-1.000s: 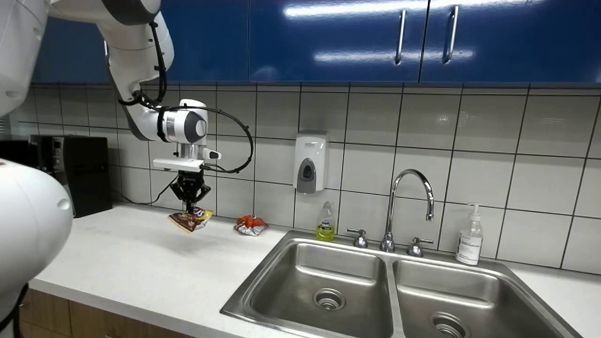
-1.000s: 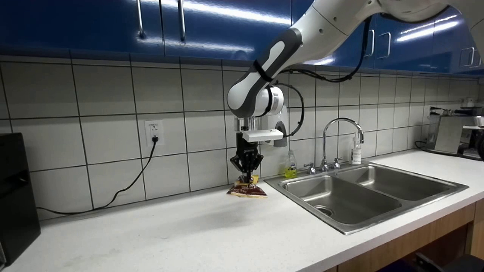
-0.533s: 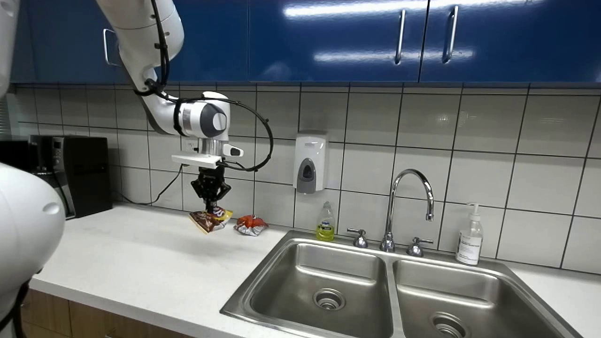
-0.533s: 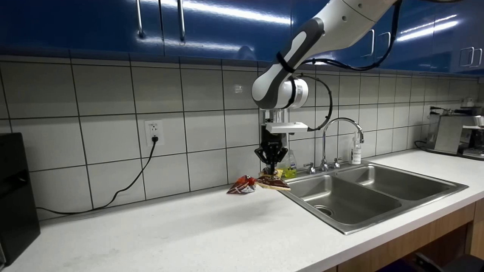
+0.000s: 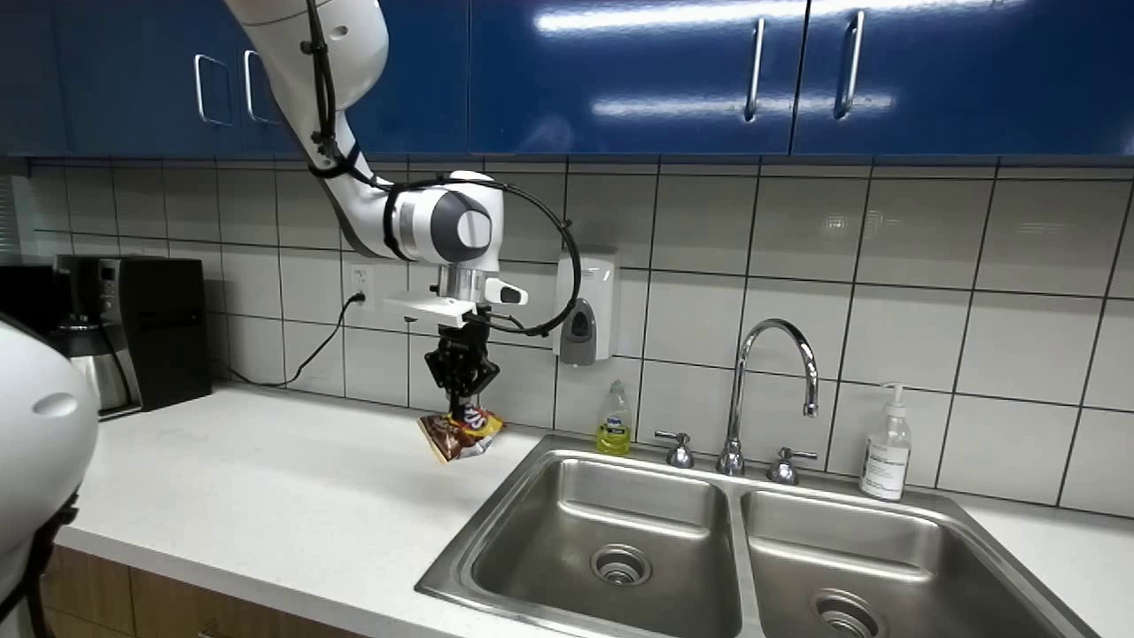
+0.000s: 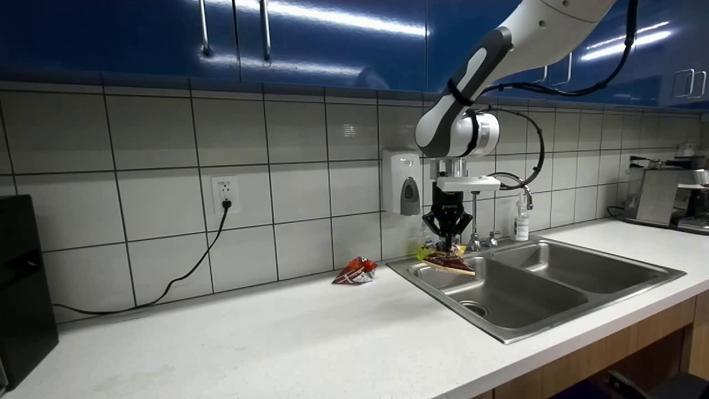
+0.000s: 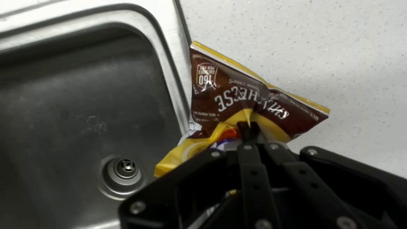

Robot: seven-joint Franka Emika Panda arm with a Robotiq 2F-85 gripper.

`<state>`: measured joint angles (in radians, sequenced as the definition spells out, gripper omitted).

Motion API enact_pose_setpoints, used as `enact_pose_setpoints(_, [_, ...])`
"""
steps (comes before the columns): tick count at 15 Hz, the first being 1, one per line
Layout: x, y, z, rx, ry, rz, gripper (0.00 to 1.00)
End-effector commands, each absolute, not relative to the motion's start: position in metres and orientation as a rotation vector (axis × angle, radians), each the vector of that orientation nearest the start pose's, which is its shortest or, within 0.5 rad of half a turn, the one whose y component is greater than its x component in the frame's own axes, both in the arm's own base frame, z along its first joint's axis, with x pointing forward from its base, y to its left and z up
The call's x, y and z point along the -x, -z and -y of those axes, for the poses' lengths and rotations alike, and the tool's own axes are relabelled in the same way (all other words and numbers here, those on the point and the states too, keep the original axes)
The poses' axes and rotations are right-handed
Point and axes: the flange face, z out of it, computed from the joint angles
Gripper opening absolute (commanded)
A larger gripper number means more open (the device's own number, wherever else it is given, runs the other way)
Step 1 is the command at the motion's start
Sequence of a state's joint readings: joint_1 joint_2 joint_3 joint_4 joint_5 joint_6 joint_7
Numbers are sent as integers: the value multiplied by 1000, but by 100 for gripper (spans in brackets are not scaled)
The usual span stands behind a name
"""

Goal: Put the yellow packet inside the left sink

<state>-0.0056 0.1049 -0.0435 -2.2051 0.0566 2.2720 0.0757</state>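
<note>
My gripper is shut on the yellow packet, a crinkled brown and yellow chip bag that hangs in the air below the fingertips. Both show in an exterior view, gripper and packet. In the wrist view the gripper pinches the packet at its middle. There the packet overlaps the counter and the sink's edge. The left sink is a steel basin with a round drain. It also shows in an exterior view and in the wrist view, left of the packet.
A small red packet lies on the counter by the wall. A soap bottle, faucet and pump bottle stand behind the sink. The right basin adjoins. A dispenser hangs on the wall.
My gripper has moved toward the sink, rightward in both exterior views, with the packet still in it. The red packet is now hidden in an exterior view where it showed before.
</note>
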Motion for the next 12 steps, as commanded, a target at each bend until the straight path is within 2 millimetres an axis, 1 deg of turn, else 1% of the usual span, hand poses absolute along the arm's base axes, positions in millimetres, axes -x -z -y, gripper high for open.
enact_pose_setpoints(1, [-522,-334,69,3073,-72,-355,0])
enact_pose_setpoints(5, [-516,-326,119,3061,-83,-468,0])
enact_pose_setpoints(7, [-516,-323,138,3053,-81,-508,0])
enact_pose_setpoints(12, [-522,-308,177,3048,-96,-572,0])
